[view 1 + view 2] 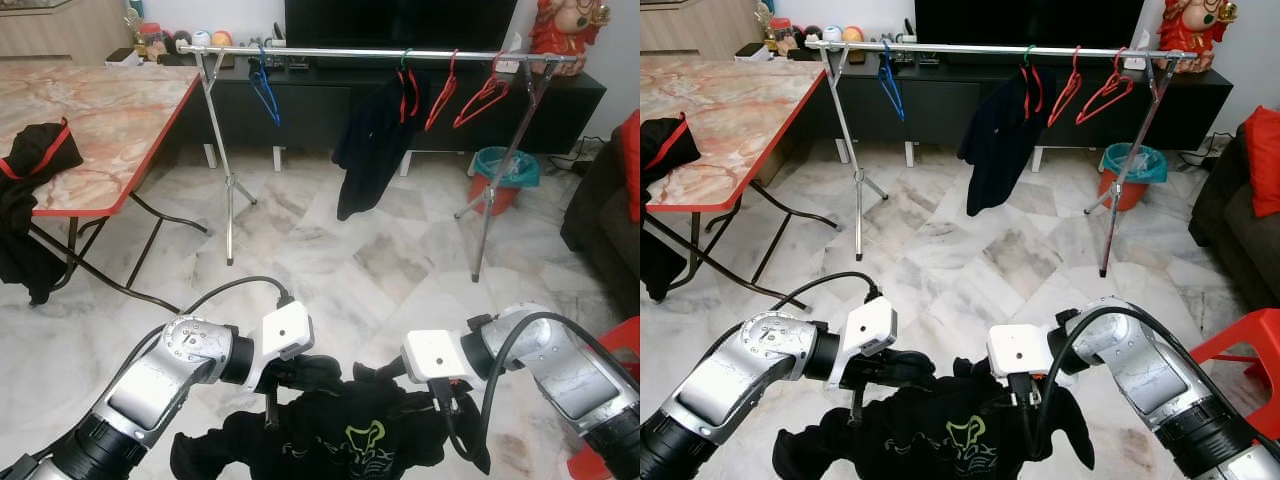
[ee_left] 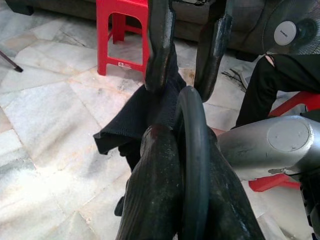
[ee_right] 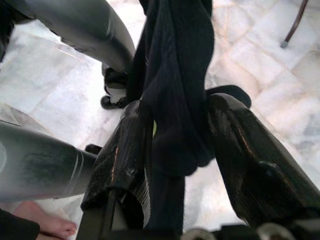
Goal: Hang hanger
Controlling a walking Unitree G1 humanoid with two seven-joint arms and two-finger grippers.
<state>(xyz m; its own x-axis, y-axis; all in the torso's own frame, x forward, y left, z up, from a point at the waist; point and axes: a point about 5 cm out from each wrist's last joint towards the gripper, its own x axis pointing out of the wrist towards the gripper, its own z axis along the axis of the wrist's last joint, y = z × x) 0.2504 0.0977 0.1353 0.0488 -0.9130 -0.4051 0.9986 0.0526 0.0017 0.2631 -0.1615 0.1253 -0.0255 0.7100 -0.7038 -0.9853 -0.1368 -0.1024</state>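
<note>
I hold one black shirt (image 1: 940,435) at six o'clock, left gripper (image 1: 300,372) jaws clenched on it, right gripper (image 1: 1025,400) jaws open around it. At twelve o'clock, a rail (image 1: 380,50) carries four hangers above marble floor (image 1: 330,250).

Black garment (image 1: 940,435) with a green-white print, presumably on the hanger, hangs low in front of the robot above the marble floor, well short of the rail. Fabric is bunched and drooping, hanger frame itself not discernible. Clothes rail (image 1: 390,52) stands across the room, carrying a blue hanger (image 1: 264,92), red hangers (image 1: 470,95) and a dark shirt (image 1: 372,140).
</note>
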